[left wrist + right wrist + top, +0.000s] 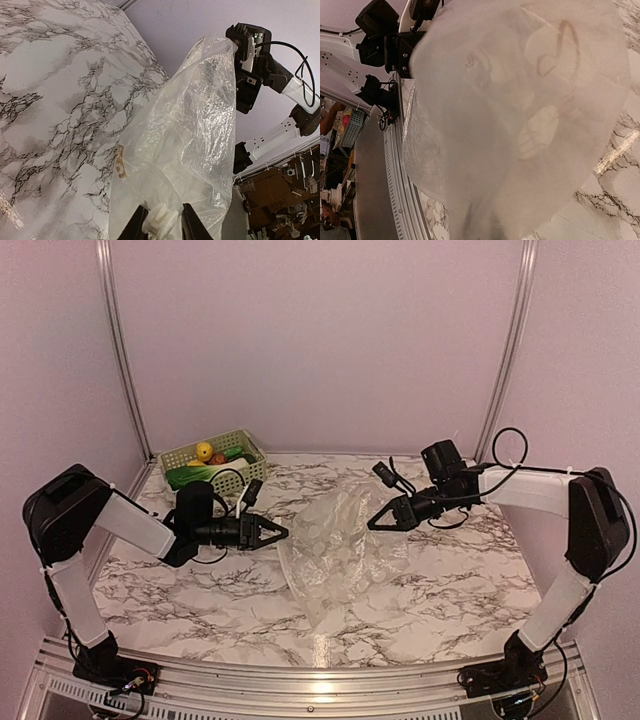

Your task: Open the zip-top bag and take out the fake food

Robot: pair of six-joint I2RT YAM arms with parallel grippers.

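Note:
The zip-top bag [340, 545] is clear, crumpled plastic in the middle of the table, lifted between my two grippers. My left gripper [278, 531] reaches in from the left. In the left wrist view its fingers [139, 226] pinch a white bunched edge of the bag [185, 130]. My right gripper [376, 522] comes in from the right, and its tips meet at the bag's upper edge. The bag [520, 110] fills the right wrist view and hides the fingers. The fake food [205, 452], yellow, green and orange pieces, lies in the basket. I see no food inside the bag.
The light green lattice basket [250, 448] stands at the back left, behind the left arm. The marble table [180, 590] ends at a metal rail along the near edge, and purple walls close in the back and sides.

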